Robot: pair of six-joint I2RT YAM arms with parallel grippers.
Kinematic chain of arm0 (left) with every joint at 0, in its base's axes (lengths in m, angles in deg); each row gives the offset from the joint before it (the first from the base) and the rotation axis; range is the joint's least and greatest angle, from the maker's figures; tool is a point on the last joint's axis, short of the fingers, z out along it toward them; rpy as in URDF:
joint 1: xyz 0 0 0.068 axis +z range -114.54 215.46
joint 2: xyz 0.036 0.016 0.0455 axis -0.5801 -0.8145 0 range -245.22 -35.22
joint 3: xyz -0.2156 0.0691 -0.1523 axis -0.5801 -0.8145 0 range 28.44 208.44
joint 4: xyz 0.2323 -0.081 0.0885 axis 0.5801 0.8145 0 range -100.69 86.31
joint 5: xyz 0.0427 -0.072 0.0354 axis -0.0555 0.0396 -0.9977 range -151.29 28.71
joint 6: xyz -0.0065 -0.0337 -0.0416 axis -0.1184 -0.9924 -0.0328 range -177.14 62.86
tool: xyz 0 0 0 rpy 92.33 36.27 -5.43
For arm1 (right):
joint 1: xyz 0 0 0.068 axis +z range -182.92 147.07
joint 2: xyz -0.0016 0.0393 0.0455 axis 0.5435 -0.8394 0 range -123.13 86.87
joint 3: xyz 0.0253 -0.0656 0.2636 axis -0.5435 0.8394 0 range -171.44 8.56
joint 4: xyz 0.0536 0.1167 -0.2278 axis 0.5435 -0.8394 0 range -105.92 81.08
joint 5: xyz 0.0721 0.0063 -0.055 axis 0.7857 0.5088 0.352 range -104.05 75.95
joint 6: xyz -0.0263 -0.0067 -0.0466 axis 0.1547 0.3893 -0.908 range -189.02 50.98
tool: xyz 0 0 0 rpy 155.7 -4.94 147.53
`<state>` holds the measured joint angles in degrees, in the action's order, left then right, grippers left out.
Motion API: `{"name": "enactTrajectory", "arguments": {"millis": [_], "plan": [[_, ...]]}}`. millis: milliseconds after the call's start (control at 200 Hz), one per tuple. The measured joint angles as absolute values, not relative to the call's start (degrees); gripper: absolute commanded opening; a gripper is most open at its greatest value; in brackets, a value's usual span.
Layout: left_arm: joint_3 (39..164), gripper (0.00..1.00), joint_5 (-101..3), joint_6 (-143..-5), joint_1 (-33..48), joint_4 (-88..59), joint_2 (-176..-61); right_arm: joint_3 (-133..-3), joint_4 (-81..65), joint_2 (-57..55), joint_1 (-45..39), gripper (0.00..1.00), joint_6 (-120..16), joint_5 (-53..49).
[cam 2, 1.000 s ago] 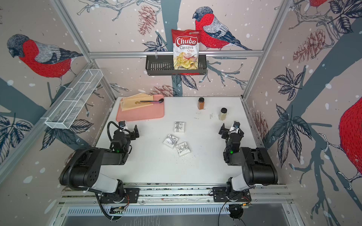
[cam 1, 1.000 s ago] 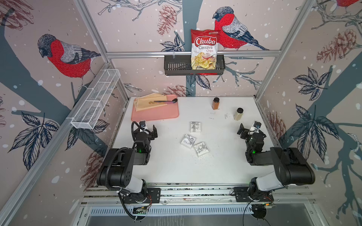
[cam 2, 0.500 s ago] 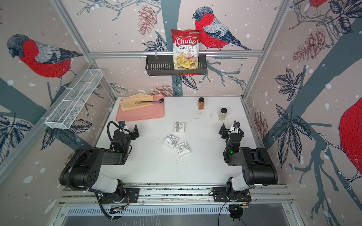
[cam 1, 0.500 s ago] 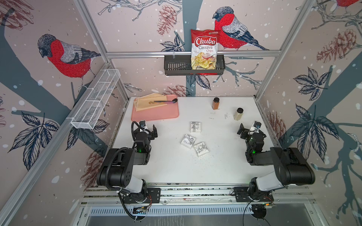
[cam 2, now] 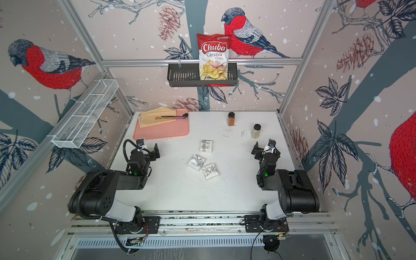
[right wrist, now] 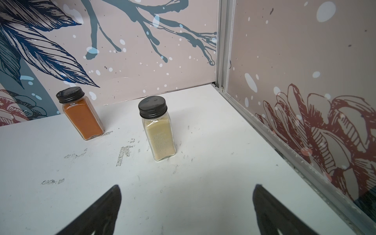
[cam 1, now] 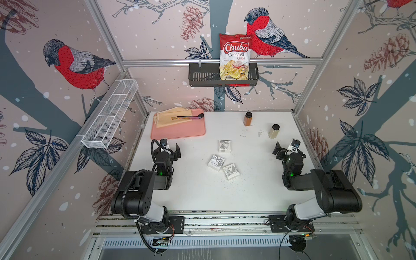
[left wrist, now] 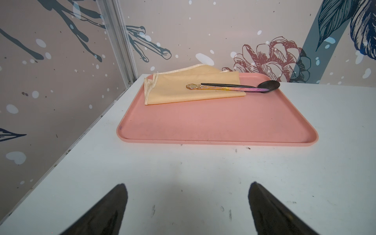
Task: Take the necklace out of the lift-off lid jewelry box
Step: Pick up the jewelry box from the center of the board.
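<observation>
White boxes (cam 1: pixel 216 162) lie shut on my bench (cam 1: pixel 202 193), contents unseen; tray (cam 1: pixel 180 133) holds cloth (cam 1: pixel 166 121), spoon (cam 1: pixel 200 115); both jaws gape, empty.

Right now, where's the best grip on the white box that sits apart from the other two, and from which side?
Probably the lid of the lone white box: pinch two opposite side walls, coming straight down from above. It lies flat with a bow on top, so the top face offers no even hold. Bare table surrounds all four sides, which leaves room for the fingers.
</observation>
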<state>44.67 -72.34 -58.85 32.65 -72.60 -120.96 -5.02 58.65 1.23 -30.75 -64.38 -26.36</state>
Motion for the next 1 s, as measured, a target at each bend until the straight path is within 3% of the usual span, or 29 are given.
{"name": "enactTrajectory", "arguments": {"millis": [210, 405, 690, 1001], "plan": [[47.78, 0.97, -75.44, -60.49, 32.56, -64.51, -113.24, -14.05, 43.96, 9.16, -25.70, 1.00, -64.71, -32.09], [51.91, 0.97, -76.27, -62.81, 30.22, -55.26, -104.41, -31.82, 18.45, 11.83, -17.77, 1.00, -64.25, -31.98], [59.36, 0.97, -66.48, -64.23, 25.81, -44.90, -102.81, -61.06, -16.13, -7.17, -2.60, 1.00, -55.18, -25.66], [60.30, 0.97, -59.75, -66.24, 25.52, -40.86, -102.20, -77.15, -30.99, -24.15, 5.42, 1.00, -45.39, -23.94]]}}
